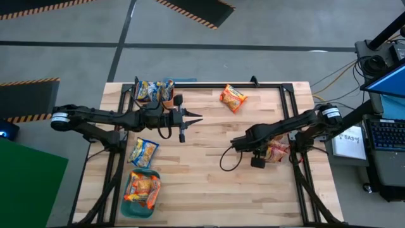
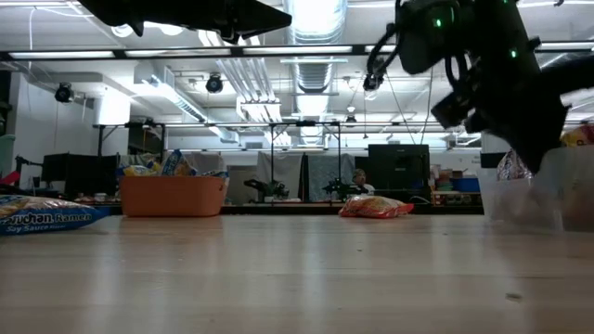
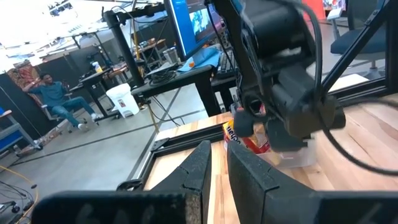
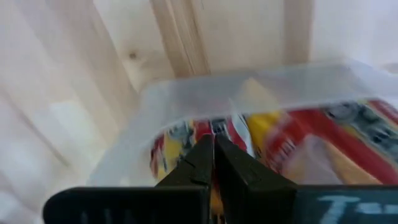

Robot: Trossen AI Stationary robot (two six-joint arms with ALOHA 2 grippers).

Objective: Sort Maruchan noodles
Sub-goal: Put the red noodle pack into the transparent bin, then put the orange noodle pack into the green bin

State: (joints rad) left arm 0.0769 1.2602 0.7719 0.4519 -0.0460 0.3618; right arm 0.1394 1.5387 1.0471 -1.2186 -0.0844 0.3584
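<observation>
Your right end effector [image 4: 213, 163] is closed and empty, over the clear bin [image 4: 186, 99] of red packets [image 4: 323, 134]. Left end effector [image 3: 217, 163] looks nearly closed, empty, above the bench [image 1: 209, 177].

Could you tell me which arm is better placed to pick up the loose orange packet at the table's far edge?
Probably the left: its gripper points toward the orange packet and is nearer. The right gripper sits farther off, over the clear bin.
</observation>
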